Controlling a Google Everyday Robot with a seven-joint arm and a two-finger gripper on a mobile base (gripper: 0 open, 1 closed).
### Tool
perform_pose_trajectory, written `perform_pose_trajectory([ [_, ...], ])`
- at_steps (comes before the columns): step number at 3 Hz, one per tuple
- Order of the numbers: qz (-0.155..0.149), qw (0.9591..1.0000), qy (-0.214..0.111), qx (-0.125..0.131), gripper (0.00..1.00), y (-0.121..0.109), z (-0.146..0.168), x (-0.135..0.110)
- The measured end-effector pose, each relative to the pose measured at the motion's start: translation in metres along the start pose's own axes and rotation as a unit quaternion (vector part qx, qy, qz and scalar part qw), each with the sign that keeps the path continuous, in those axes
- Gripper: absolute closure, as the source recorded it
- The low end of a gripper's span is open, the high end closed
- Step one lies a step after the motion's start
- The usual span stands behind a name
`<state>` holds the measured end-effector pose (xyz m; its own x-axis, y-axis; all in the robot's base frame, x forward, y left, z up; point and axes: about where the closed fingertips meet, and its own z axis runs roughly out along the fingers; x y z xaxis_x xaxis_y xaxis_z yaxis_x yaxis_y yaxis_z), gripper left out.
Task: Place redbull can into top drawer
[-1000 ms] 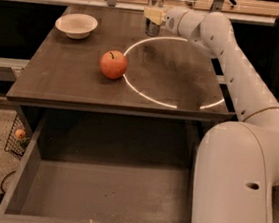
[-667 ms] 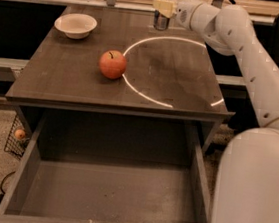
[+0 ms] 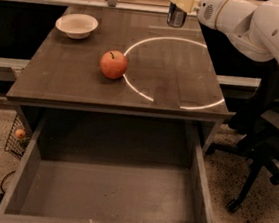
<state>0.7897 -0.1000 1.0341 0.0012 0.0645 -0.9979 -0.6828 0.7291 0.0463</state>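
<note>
The gripper (image 3: 181,1) pinches the can (image 3: 176,18) around its middle, fingers pressed against its sides. The can hangs upright over the far edge of the table (image 3: 184,68), at 12 o'clock in the view. The arm (image 3: 260,26) reaches in from 2 o'clock, its white links lying nearly level, wrist pointing left.

From the gripper, the bowl (image 3: 76,25) sits at 8 o'clock near the table's far left corner. The apple (image 3: 113,64) is at 7 o'clock, touching the left side of a bright ring (image 3: 200,106) on the dark tabletop. At 6 o'clock, below the table's front edge, the drawer (image 3: 196,185) stands pulled out; the can is well apart from it.

A dark chair (image 3: 266,148) stands at 4 o'clock on the speckled floor, and a wire basket (image 3: 18,137) sits at 7 o'clock beside the drawer's left wall.

Since a second ago the can has moved right along the far edge, and the arm's bulky near link has left the lower right corner.
</note>
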Motion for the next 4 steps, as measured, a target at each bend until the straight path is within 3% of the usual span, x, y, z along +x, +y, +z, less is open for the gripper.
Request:
perform_pose_trajectory([
  [1,-0.005,0.9999,0.008,0.009,1.00,0.026,-0.043,-0.013],
  [3,-0.010,0.9985,0.046,0.026,1.00,0.080,-0.107,0.008],
  [4,-0.015,0.9966,0.068,0.044,1.00,0.106,-0.148,0.036],
])
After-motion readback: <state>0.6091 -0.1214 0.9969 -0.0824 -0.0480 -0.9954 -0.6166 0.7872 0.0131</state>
